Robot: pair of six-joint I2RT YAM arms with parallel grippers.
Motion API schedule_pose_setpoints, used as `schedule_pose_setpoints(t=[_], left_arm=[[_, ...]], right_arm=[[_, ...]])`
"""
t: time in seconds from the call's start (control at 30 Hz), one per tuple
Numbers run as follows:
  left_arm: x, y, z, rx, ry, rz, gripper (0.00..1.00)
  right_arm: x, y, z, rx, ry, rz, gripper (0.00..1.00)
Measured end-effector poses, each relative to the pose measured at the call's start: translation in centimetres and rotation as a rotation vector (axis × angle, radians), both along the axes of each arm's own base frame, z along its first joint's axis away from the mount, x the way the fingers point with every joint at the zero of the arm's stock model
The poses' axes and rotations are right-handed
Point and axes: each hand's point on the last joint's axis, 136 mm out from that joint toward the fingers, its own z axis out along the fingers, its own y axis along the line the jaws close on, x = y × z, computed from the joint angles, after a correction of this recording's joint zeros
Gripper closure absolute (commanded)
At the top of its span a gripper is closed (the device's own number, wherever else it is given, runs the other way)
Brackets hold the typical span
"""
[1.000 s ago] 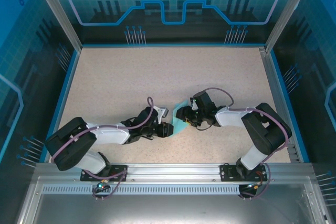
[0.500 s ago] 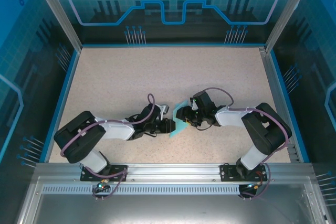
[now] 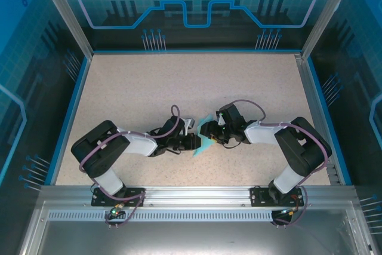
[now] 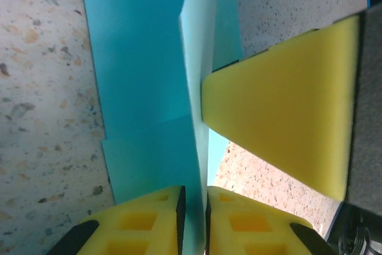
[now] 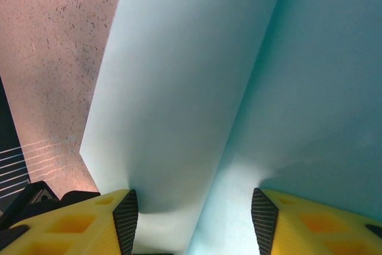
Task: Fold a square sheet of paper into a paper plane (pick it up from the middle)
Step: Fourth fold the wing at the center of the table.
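The left claw (image 4: 194, 198) has slid right and is closing on a raised flap of the thin light-blue square sheet of paper (image 4: 143, 58) near the middle of the tabletop (image 3: 179, 88). The right claw (image 5: 194, 207) stays spread astride it. A fold seems under way.

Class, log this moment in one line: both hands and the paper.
left hand: closing on paper flap | right hand: open over paper | paper: partly folded, on table

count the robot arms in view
2: the left arm reaches in from the left, the right arm from the right; both meet at the paper mid-table.
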Motion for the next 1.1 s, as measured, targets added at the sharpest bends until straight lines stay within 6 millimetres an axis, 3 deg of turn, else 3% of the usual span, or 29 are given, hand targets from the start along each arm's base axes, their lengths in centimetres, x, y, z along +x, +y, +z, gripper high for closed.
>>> schedule_pose_setpoints(t=[0.37,0.63,0.83,1.1], left_arm=[[0.4,0.3,0.0,-0.004,0.003,0.011,0.86],[0.2,0.3,0.1,-0.010,0.011,0.002,0.74],[0.2,0.8,2.0,-0.033,-0.016,0.013,0.67],[0.6,2.3,4.1,-0.029,-0.042,0.080,0.66]], right_arm=[[0.0,-0.2,-0.1,-0.024,-0.004,0.004,0.45],[0.2,-0.6,-0.3,-0.063,0.000,-0.005,0.46],[0.3,-0.7,-0.5,-0.120,0.016,-0.007,0.48],[0.3,-0.8,-0.9,-0.174,0.031,-0.011,0.51]])
